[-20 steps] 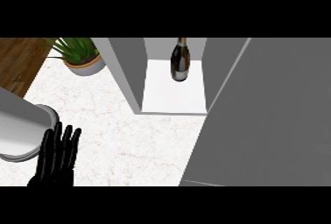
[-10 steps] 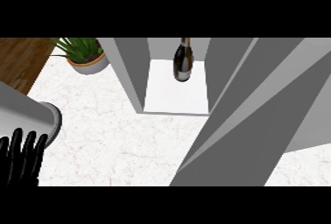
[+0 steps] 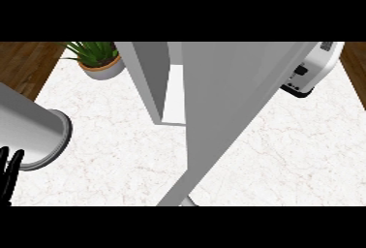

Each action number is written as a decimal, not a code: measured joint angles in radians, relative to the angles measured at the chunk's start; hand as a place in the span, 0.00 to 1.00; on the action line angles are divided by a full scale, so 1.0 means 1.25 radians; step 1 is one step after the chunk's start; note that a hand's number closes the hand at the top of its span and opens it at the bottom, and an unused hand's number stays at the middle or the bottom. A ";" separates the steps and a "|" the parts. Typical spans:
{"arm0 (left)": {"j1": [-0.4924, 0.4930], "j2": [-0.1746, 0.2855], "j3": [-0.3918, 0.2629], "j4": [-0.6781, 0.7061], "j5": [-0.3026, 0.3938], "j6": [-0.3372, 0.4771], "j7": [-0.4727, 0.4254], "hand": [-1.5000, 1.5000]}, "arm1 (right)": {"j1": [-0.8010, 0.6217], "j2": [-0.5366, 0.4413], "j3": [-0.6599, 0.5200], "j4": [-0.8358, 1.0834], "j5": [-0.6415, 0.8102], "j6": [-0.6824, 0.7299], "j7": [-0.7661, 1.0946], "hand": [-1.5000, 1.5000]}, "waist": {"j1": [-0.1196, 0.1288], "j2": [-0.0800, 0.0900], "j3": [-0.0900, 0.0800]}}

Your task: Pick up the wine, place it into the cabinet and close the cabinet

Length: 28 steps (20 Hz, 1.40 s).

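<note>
Left robot hand (image 3: 8,169), moving left out of view: lower left edge, fingers straight and upright, holding nothing.
Cabinet door (image 3: 229,106): grey, centre of frame, covering most of the cabinet (image 3: 146,72) opening.
Wine: hidden; its place cannot be told.
Table (image 3: 114,145): white marble, with a potted plant (image 3: 97,60) at upper left.

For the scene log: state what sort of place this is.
Probably a kitchen: a white marbled counter, a grey cabinet standing on it, and a white appliance at the right edge.
</note>
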 measured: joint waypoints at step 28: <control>0.002 0.084 0.240 0.053 0.168 -0.182 0.073 0.00 | -0.725 0.066 -0.254 0.938 -0.612 0.169 -0.181 1.00 | 0.015 0.014 0.002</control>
